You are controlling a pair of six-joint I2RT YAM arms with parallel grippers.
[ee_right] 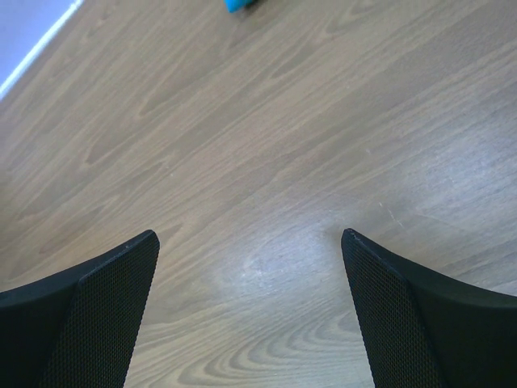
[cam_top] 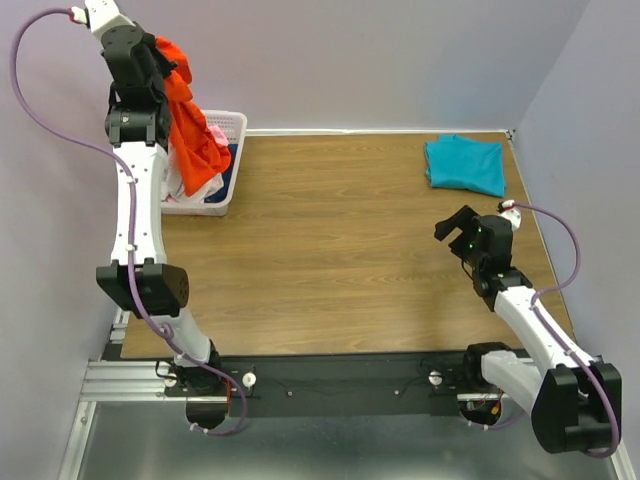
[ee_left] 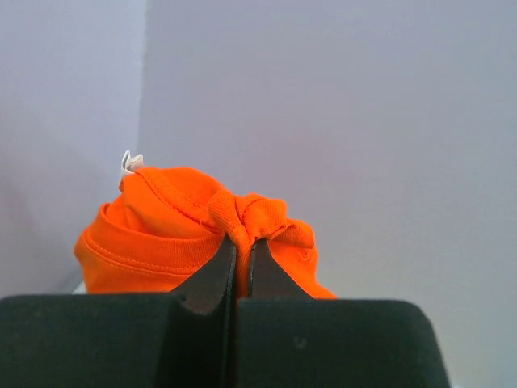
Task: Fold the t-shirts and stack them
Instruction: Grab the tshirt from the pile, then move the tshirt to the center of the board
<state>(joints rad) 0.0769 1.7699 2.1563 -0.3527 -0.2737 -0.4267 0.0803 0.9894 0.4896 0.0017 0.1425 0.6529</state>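
My left gripper (cam_top: 168,58) is raised high above the basket at the back left and is shut on the orange-red t-shirt (cam_top: 190,125), which hangs down into the basket. In the left wrist view the gripper (ee_left: 241,246) pinches a bunched fold of the orange-red t-shirt (ee_left: 161,234). A teal-blue t-shirt (cam_top: 465,164) lies folded on the table at the back right; its edge shows in the right wrist view (ee_right: 240,4). My right gripper (cam_top: 452,226) is open and empty above bare wood, in front of the teal shirt; the right wrist view shows the gripper (ee_right: 250,250) over the table.
A white basket (cam_top: 232,150) stands at the table's back left corner with white and pink fabric (cam_top: 195,190) inside. Purple walls close the table on the back and both sides. The wooden table (cam_top: 330,250) lies between the arms.
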